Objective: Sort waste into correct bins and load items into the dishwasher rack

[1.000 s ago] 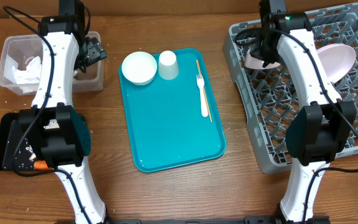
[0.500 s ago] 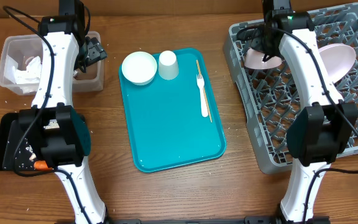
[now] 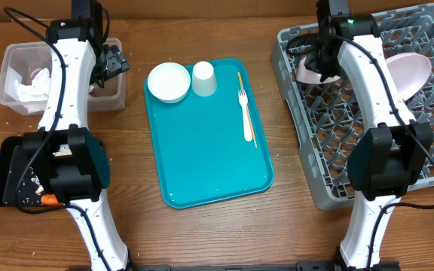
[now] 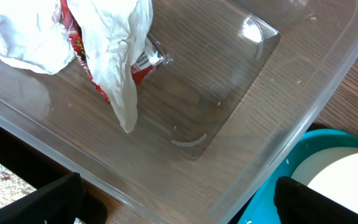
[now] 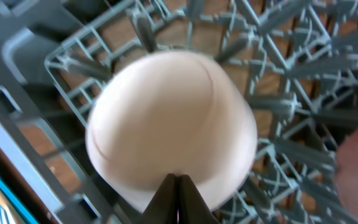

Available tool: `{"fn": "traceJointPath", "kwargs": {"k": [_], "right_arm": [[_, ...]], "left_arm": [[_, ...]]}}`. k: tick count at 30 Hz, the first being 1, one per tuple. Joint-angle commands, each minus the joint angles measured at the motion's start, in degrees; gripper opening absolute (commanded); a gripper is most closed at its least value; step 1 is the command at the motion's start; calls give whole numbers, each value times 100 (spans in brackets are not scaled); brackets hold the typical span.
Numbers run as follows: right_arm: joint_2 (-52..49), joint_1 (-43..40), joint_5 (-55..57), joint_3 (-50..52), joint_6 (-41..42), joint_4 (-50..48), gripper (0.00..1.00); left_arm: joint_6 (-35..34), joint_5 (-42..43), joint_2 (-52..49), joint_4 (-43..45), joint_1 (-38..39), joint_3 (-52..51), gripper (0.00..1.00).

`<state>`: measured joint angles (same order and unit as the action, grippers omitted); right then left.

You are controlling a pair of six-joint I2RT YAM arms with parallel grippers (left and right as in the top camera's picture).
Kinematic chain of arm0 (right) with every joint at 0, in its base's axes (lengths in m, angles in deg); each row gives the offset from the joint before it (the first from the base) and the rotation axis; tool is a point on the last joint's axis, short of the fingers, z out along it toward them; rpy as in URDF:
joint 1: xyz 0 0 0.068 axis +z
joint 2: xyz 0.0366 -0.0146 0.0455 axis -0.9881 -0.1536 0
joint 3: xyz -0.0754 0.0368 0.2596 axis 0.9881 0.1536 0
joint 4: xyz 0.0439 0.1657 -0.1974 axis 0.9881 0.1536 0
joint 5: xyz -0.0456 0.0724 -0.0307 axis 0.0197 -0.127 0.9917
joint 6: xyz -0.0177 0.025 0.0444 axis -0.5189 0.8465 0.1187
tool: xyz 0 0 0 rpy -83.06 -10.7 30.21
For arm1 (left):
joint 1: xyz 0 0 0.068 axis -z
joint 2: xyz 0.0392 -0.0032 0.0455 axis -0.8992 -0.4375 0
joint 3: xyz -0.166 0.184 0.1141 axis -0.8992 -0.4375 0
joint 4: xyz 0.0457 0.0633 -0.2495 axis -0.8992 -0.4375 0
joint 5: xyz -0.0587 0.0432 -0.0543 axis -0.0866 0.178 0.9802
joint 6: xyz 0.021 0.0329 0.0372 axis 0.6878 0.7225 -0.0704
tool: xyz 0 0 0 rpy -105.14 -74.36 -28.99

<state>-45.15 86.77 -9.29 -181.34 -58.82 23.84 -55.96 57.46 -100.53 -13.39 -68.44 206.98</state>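
Observation:
In the grey dishwasher rack a white bowl lies upside down, and a pinkish plate leans further right. My right gripper hangs just over that bowl; the right gripper is shut, holding nothing. On the left, my open left gripper hovers at the right end of the clear tub, empty. The left gripper is above the tub's inside. A crumpled napkin and a red wrapper lie inside. The black tray holds crumbs and a carrot.
The teal tray in the middle carries a second white bowl, a white cup, a white fork and a thin wooden stick. Both arm bases stand near the table's front edge.
The right gripper drifted slightly away over the upturned bowl and came back. The left arm and everything on the teal tray stayed still.

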Motion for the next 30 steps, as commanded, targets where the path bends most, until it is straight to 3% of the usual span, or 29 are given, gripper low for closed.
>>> {"fn": "traceJointPath", "kwargs": {"k": [1,9,17,30], "right_arm": [[205,-55,-46,-81,79,-323,4],[0,-114,-122,-57,-66,-896,4],[-358,-131,-131,-63,-79,-310,4],[278,-210,-463,-79,-52,509,4]], "left_arm": [[-138,22,37,2,-11,125,100],[-138,22,35,2,-9,125,100],[-138,22,35,2,-11,125,100],[-138,22,35,2,-11,125,100]]}}
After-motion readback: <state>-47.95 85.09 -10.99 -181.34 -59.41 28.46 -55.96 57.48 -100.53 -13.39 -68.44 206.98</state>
